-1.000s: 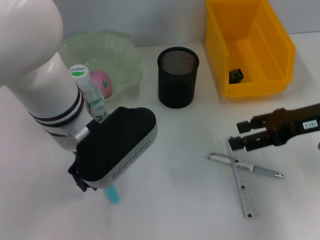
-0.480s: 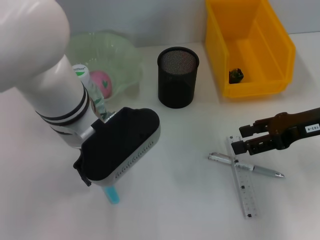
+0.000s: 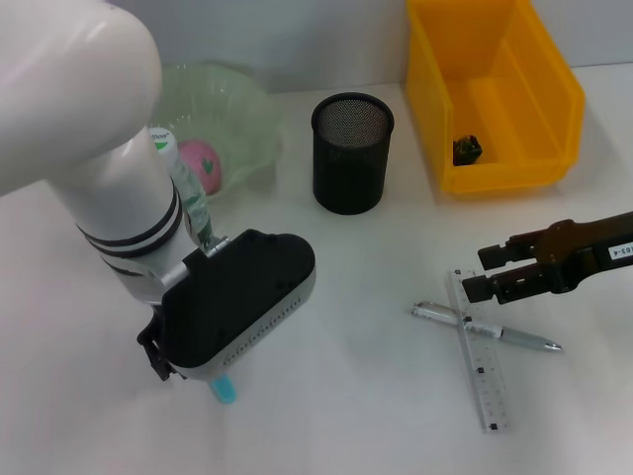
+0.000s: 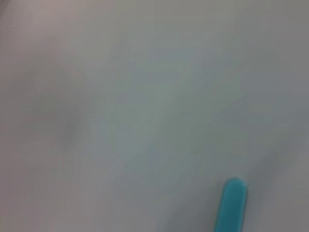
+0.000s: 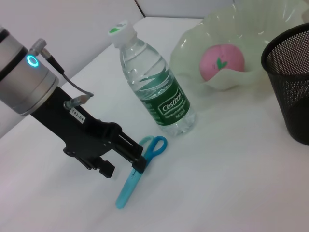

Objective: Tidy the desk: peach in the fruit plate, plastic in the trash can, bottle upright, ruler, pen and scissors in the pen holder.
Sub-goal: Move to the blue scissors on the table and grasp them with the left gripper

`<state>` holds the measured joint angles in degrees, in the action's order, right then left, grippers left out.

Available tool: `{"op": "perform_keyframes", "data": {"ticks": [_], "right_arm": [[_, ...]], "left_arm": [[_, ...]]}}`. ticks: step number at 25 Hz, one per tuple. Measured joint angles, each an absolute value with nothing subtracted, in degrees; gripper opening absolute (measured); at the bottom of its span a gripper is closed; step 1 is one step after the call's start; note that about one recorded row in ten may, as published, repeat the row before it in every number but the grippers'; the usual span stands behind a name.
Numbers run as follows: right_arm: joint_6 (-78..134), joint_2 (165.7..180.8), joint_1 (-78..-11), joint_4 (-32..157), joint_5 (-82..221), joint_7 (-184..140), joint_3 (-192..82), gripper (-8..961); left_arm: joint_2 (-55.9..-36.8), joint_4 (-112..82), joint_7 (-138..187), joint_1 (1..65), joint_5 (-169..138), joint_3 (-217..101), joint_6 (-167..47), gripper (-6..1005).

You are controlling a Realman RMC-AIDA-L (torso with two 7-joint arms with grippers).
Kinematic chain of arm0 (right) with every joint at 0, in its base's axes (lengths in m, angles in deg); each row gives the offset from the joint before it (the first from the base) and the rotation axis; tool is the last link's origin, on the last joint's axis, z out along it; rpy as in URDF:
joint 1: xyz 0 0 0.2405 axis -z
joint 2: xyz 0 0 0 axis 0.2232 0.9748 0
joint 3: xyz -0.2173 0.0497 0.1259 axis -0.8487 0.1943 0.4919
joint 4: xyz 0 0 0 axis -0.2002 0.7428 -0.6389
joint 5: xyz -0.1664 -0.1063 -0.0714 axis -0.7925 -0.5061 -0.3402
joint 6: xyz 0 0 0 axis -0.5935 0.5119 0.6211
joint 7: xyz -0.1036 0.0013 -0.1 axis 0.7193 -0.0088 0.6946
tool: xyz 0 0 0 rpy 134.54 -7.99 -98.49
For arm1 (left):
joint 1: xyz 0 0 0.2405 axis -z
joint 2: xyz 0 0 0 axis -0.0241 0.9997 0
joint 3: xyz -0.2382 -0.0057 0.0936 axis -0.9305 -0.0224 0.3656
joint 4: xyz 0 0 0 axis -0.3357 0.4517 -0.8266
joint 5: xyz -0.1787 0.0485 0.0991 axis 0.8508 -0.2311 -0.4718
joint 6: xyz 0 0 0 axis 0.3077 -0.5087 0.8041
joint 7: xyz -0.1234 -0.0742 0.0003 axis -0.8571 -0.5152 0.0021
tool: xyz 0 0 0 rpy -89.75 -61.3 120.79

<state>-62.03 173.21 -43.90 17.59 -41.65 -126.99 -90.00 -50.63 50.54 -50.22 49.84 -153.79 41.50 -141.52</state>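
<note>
left end effector [image 5: 139, 163] low over white worktop [image 3: 376, 396], fingers open over light-blue plastic scissors [image 5: 140, 169] lying flat just beside upright clear water bottle [image 5: 157, 87]. right end effector [image 3: 473, 272] spread, hovering over clear ruler [image 3: 480, 351] crossed by silver pen [image 3: 490, 329]. open room around black mesh pen holder [image 3: 351, 153].

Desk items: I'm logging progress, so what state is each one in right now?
Peach: in the fruit plate.
Bottle: upright, capped.
Scissors: lying flat, left claw over them.
Pen: lying flat, crossing the ruler.
Pen holder: upright, nothing visible inside.
Trash can: holds a dark scrap.
Right claw: open, above the ruler.
</note>
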Motion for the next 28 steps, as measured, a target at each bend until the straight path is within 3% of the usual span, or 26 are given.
{"op": "perform_keyframes", "data": {"ticks": [11, 17, 28], "right_arm": [[-61.7, 173.57, -43.5, 17.7, -41.6, -126.7, -90.0, 801], [-61.6, 173.64, -43.3, 17.7, -41.6, -126.7, -90.0, 801], [-61.6, 173.74, -43.3, 17.7, -41.4, -127.0, -90.0, 802]], "left_arm": [[-50.63, 48.6, -48.1, 50.0, -152.7, 41.7, -141.2, 792], [-50.63, 47.6, -47.4, 50.0, -152.5, 42.0, -140.0, 648], [-50.62, 45.7, -45.5, 50.1, -151.8, 42.6, -139.1, 629]]}}
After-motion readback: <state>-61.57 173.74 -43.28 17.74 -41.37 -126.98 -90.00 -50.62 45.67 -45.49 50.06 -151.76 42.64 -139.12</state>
